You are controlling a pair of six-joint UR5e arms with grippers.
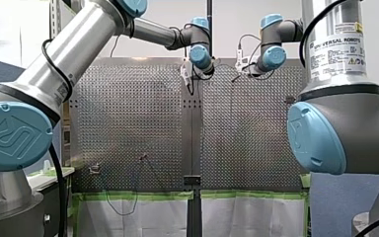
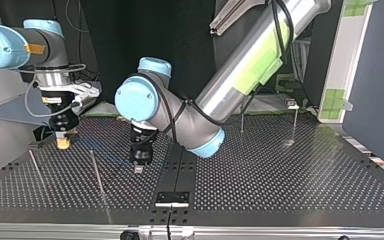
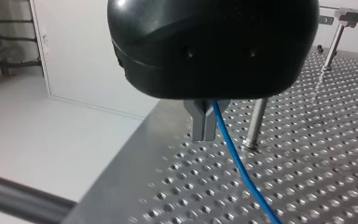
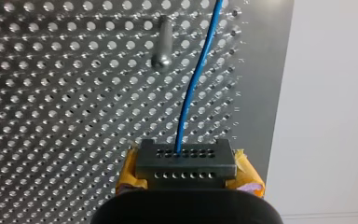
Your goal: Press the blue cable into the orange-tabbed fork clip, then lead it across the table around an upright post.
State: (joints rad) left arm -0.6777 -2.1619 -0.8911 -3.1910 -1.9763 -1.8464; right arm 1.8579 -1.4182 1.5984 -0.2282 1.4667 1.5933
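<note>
Front view: both arms stretch over the table (image 1: 128,123). Top view: my left gripper (image 2: 139,167) and my right gripper (image 2: 63,143) hang apart. Left wrist view: fingers (image 3: 198,122) pinch the blue cable (image 3: 235,158) near a post (image 3: 256,122). Right wrist view: pads (image 4: 128,171) clamp it too.

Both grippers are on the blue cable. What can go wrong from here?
1. In the left wrist view the blue cable seems to leave my left gripper at the fingers' edge, not centred; a pull may slip it out.
2. An upright post stands just beyond those fingers; a sideways move could hit it.
3. My right gripper holds the cable near the table edge; slack could drop over it.
</note>
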